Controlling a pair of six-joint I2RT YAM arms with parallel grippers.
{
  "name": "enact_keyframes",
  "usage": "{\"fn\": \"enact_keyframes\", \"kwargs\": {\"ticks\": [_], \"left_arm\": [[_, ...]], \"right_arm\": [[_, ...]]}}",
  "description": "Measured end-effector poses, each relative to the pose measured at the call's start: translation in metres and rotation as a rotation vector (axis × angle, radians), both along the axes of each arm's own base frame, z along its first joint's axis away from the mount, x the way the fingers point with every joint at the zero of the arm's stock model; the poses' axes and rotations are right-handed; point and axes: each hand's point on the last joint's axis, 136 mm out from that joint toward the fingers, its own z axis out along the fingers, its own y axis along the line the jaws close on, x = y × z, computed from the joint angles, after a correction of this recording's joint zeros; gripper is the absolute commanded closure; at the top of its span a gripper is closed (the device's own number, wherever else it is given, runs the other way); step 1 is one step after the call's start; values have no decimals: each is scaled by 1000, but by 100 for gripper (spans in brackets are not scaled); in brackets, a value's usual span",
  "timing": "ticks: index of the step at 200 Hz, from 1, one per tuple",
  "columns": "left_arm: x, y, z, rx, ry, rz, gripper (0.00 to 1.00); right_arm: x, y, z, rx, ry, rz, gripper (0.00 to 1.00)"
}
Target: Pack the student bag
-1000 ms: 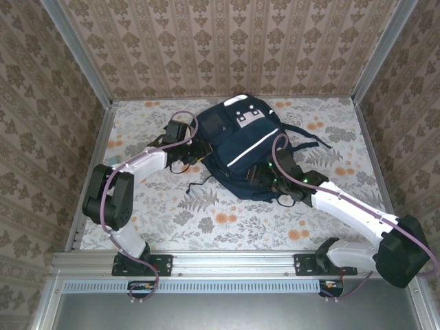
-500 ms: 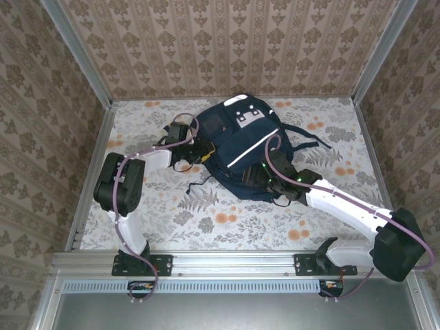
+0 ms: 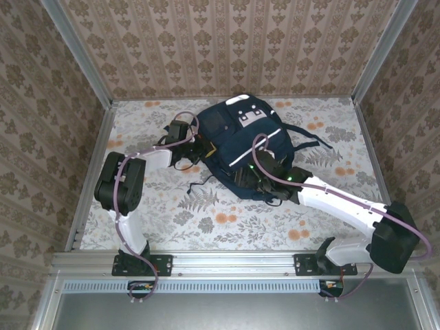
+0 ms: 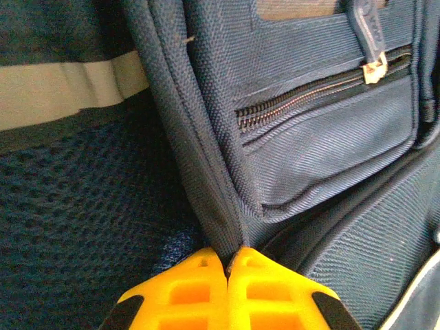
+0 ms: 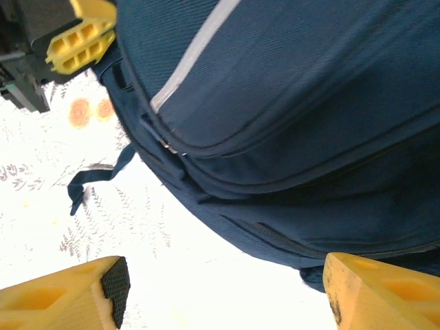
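Note:
The student bag, a large navy backpack with a white stripe, lies in the middle of the table. My left gripper is at its left side. In the left wrist view the yellow jaws are shut on a fold of the bag's edge, beside a zipped pocket. My right gripper hovers over the bag's near edge. In the right wrist view it stands open, with the bag's lower edge and bare table between its fingers, which hold nothing.
Dark straps trail from the bag to the right, and a loose strap lies on the flowered tablecloth by its near-left corner. Patterned walls close in the back and both sides.
My left gripper has closed on the bag's edge fabric. The right arm has moved left along the bag's near edge, its jaws slightly narrower.

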Motion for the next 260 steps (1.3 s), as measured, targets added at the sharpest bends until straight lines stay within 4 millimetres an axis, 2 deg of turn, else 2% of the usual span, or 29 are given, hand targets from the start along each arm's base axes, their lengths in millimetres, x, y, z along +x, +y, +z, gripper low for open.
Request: {"fn": "enact_keyframes", "kwargs": {"ticks": [58, 89, 112, 135, 155, 193, 222, 260], "left_arm": [[-14, -16, 58, -69, -82, -20, 100], [-23, -20, 64, -80, -82, -30, 100], [-27, -24, 62, -81, -72, -37, 100], [-32, -29, 62, -82, -71, -51, 100], [-33, -31, 62, -82, -70, -56, 100], [-33, -31, 62, -83, -70, -57, 100], [-33, -31, 62, -83, -70, -57, 100], [-33, -31, 64, -84, -74, -57, 100]], "right_arm": [[-7, 47, -17, 2, 65, 22, 31], [0, 57, -17, 19, 70, -31, 31], [12, 60, -9, 34, 43, -91, 39], [23, 60, -5, 40, 16, -160, 48], [30, 56, -6, 33, 11, -224, 52], [28, 40, -19, -22, 38, -319, 47], [27, 36, -20, -29, 41, -342, 47], [34, 27, -29, -51, 52, -370, 60]]}}
